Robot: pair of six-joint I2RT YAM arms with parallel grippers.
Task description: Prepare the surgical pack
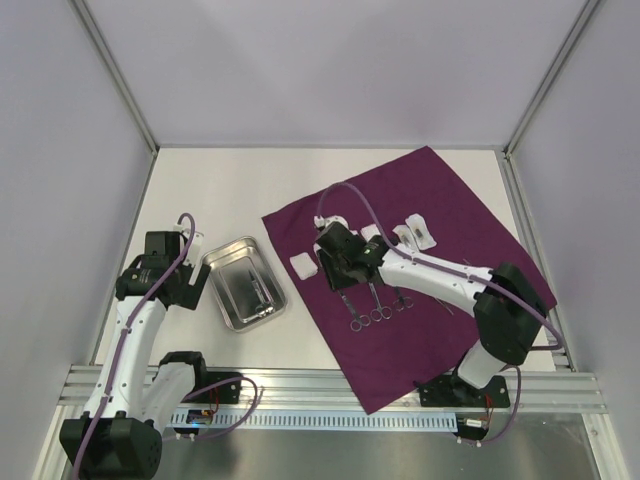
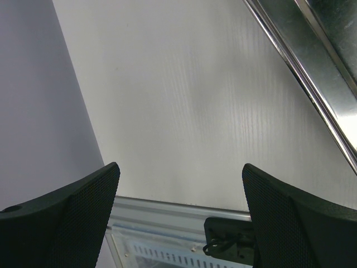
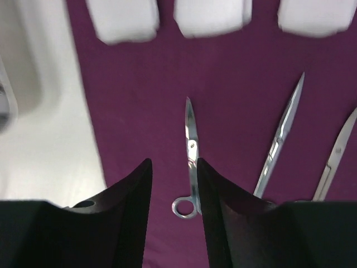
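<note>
Over on the left, the left gripper [image 2: 179,173] hangs above the bare white table [image 1: 200,190], its fingers spread wide with nothing between them. Just right of it sits the steel tray [image 1: 243,282], on the table and apart from the cloth. Its long axis runs from the far side toward the near edge, leaning slightly right as it comes near.

Next comes the purple cloth [image 1: 440,200], lying flat as an open sheet on the right half of the table. It is turned like a diamond: one corner points to the far wall, one toward the tray, one to the right, and the near one reaches the metal rail [image 1: 300,385].

A white gauze pad [image 1: 302,265] lies at the cloth's left edge. The right wrist view shows three such pads in a row.

The right gripper [image 3: 174,163] hovers low over the cloth, its fingers parted and clamping nothing. A pair of scissors [image 3: 191,162] lies flat on the cloth in the gap between them, ring handle toward the near edge and tips toward the gauze.

To its right lie two more instruments [image 3: 279,139], also lengthwise near to far, their tips pointing away and fanning a little to the right.
</note>
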